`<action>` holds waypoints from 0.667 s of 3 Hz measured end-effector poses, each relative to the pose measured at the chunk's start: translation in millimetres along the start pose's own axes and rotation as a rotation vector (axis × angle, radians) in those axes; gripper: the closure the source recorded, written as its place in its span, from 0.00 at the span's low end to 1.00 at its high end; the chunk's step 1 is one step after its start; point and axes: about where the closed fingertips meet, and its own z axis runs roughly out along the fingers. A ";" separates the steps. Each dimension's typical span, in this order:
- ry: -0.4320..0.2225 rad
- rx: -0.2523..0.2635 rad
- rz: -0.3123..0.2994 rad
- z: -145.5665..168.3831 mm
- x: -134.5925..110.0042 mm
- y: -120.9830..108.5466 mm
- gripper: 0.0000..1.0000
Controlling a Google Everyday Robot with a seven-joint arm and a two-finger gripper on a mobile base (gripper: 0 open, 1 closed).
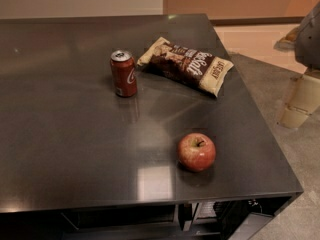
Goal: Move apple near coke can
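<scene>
A: Off the surface's [60, 134] right edge, the gripper [299, 101] is hanging, touching nothing. It is released.

B: So the reach is only starting?

A: Seemingly. The apple [196, 152] is lying well apart from the gripper, leftward and nearer the front. The can [123, 74] is standing farther left still.

B: Then it is needing to come over the apple, grasp it, and carry it toward the can.
</scene>
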 end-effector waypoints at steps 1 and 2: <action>0.000 0.000 0.000 0.0 0.0 0.0 0.00; -0.023 -0.037 -0.028 7.1 -12.8 6.7 0.00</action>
